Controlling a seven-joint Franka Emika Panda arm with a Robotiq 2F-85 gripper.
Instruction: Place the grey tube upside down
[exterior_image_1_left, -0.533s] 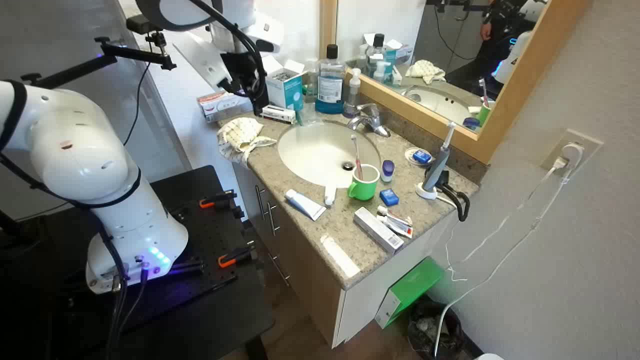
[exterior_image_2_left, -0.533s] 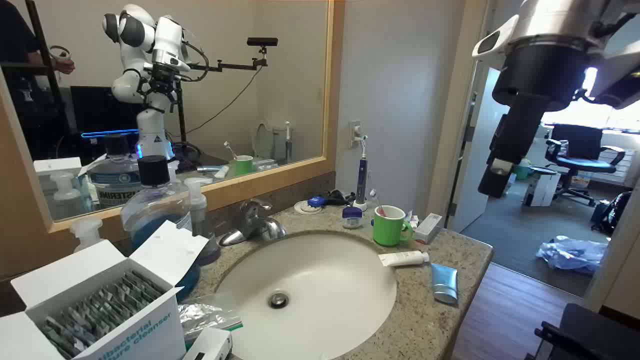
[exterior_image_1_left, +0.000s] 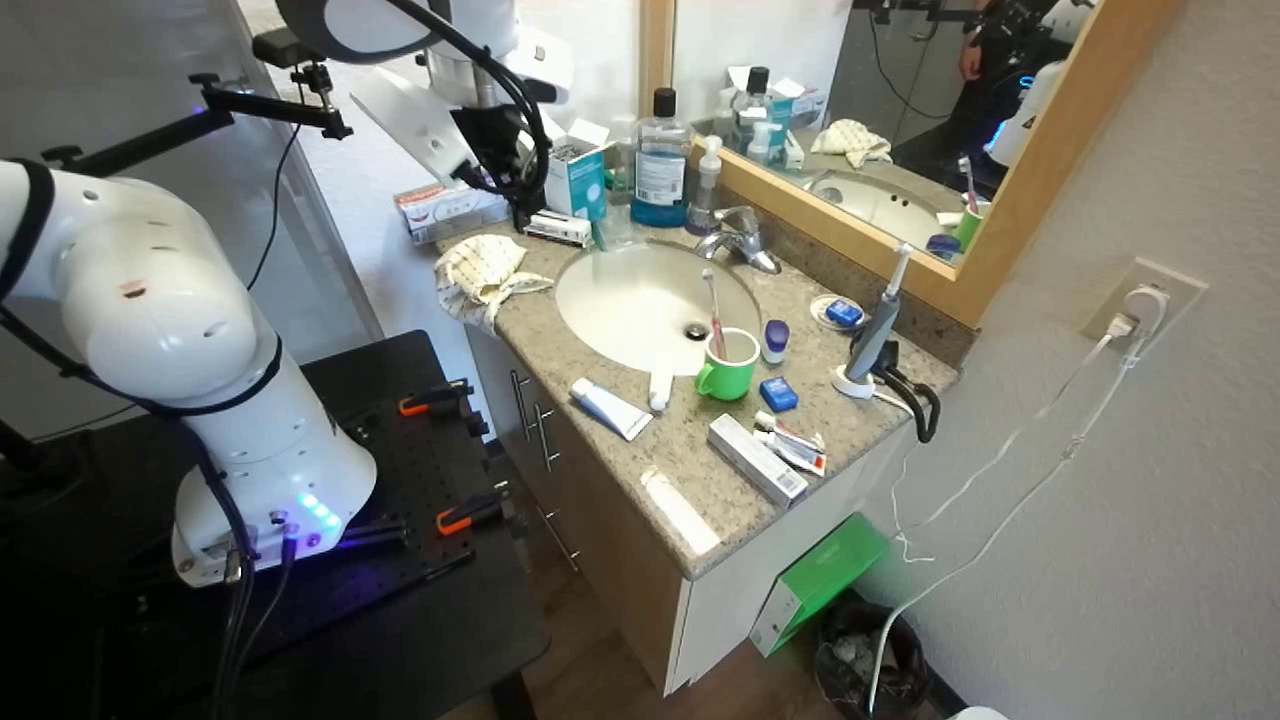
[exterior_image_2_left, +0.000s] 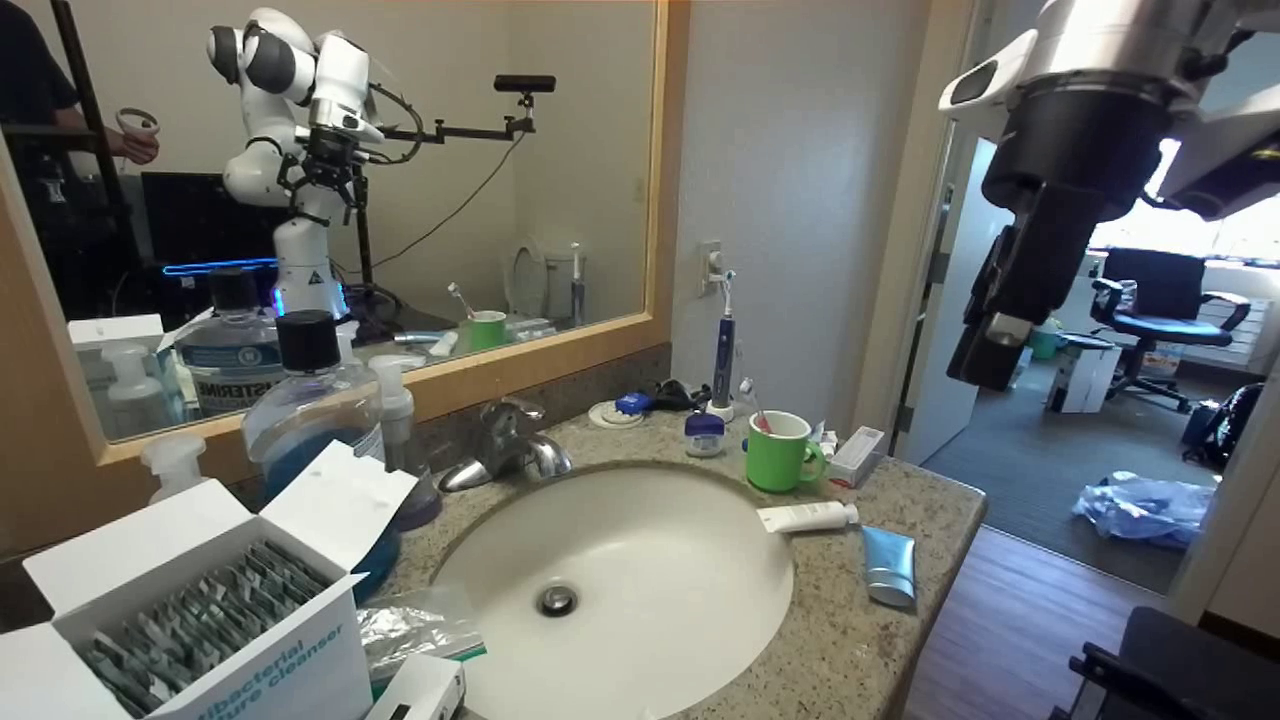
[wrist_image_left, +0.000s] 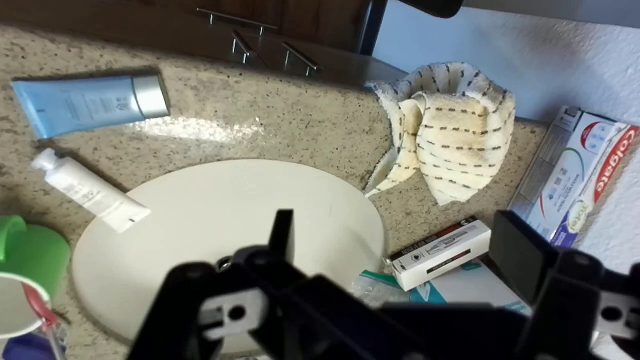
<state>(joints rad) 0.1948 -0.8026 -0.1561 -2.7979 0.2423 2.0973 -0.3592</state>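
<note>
In the wrist view the jaws stand wide apart with nothing between them. The grey tube (wrist_image_left: 94, 190), which I take to be the slim pale one, though the bluish tube (wrist_image_left: 85, 106) just beside it could be meant, lies on the table (exterior_image_1_left: 675, 440), its flat end reaching over the rim of the sink (wrist_image_left: 240, 195). The step in hand looks like the approach: best to cross over high, set the jaws across the tube's narrow width, and pinch lightly on the part backed by the table, since a nudge on the overhang could tip it into the sink; then roll it over before setting it down. Counted: one grey tube, one bluish tube, one green cup (exterior_image_1_left: 728, 378) holding one toothbrush (exterior_image_1_left: 714, 312), one towel (wrist_image_left: 452, 140), one mouthwash bottle (exterior_image_1_left: 660, 165), two small blue packs (exterior_image_1_left: 778, 393).
</note>
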